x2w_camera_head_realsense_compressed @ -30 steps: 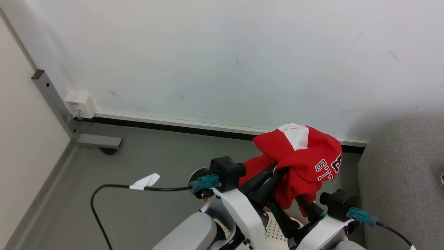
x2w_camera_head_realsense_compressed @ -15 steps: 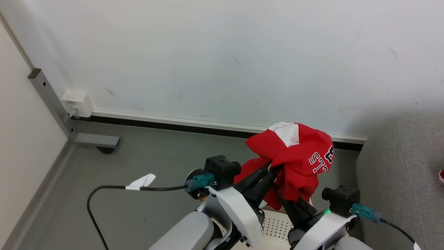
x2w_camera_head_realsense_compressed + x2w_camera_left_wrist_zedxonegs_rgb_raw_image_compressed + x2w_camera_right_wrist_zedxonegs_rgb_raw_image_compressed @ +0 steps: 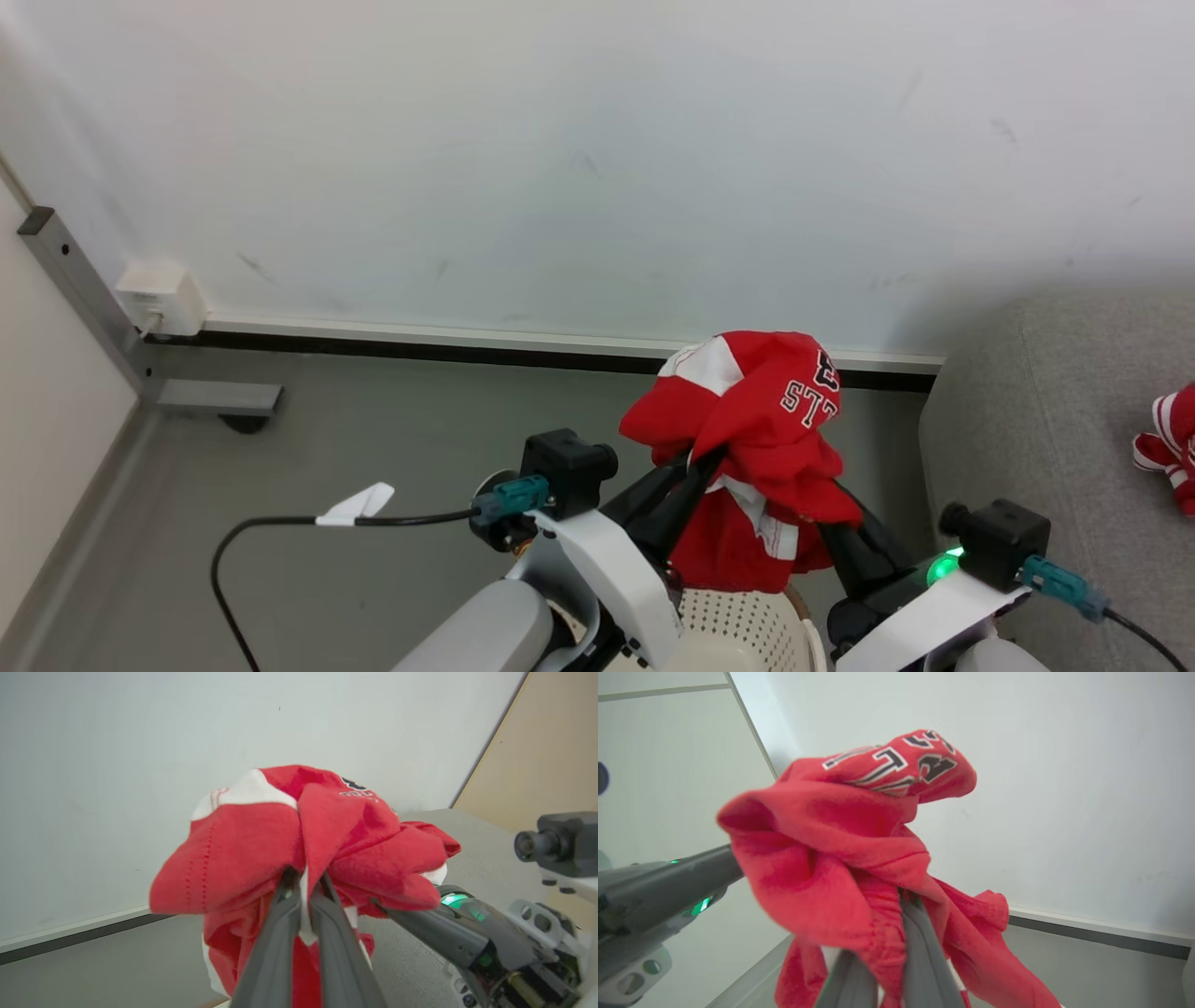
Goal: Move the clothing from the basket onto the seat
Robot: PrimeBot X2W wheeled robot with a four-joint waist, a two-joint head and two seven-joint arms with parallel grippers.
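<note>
While held up above the basket (image 3: 747,627), one red garment (image 3: 758,411) is clamped by both the left gripper (image 3: 302,881) and right gripper (image 3: 902,901); the other garment (image 3: 1167,450) is seen lying on the sofa (image 3: 1036,420).

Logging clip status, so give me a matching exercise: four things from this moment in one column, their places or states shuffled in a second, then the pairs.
1. lettered red garment
2. striped red garment
3. basket
4. white cable tag

A. lying on the grey sofa
B. beneath the lifted garment
C. on a black cable
D. pinched by left gripper and right gripper

Pairs: 1-D, 2-A, 3-B, 4-C
</note>
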